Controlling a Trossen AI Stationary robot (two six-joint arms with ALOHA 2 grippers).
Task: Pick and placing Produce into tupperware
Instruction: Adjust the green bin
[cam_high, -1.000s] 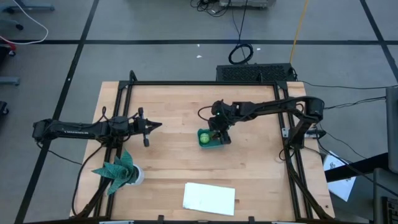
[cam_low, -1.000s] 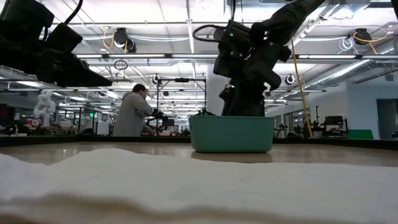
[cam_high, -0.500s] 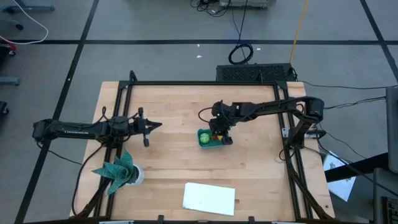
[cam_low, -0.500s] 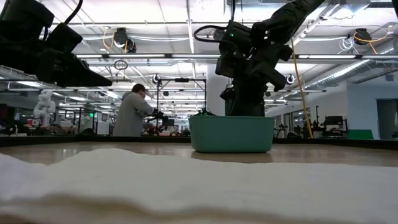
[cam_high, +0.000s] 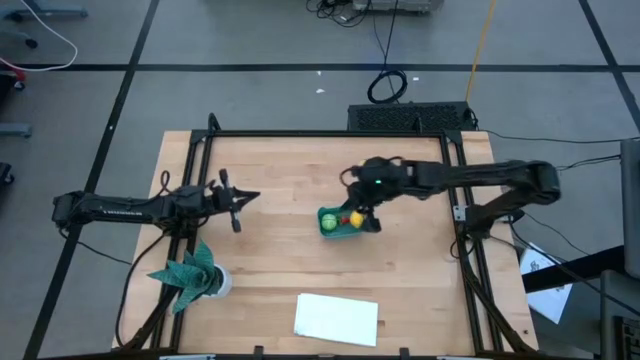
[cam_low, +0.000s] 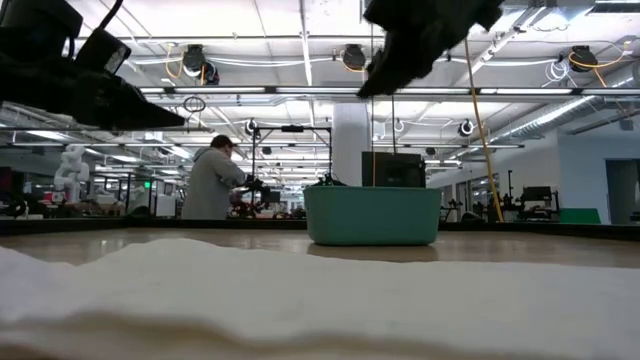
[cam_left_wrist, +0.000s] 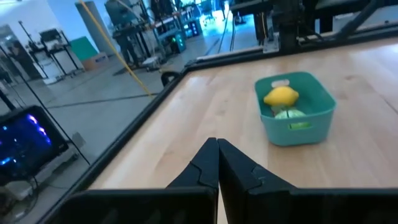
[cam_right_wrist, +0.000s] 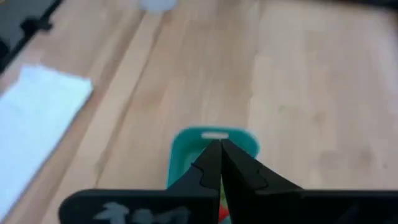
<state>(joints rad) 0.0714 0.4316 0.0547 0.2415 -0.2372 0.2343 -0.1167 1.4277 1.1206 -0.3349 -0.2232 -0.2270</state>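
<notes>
three pieces (cam_high: 344, 219) overhead, perhaps two from left wrist

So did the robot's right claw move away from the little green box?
Yes. The right gripper has lifted up and pulled back above the teal container, which stayed put. Its fingers are shut and empty; the lemon lies inside.

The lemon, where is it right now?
In the high view the lemon lies inside the teal tupperware near table centre, beside the green piece, just below the right gripper.
</notes>
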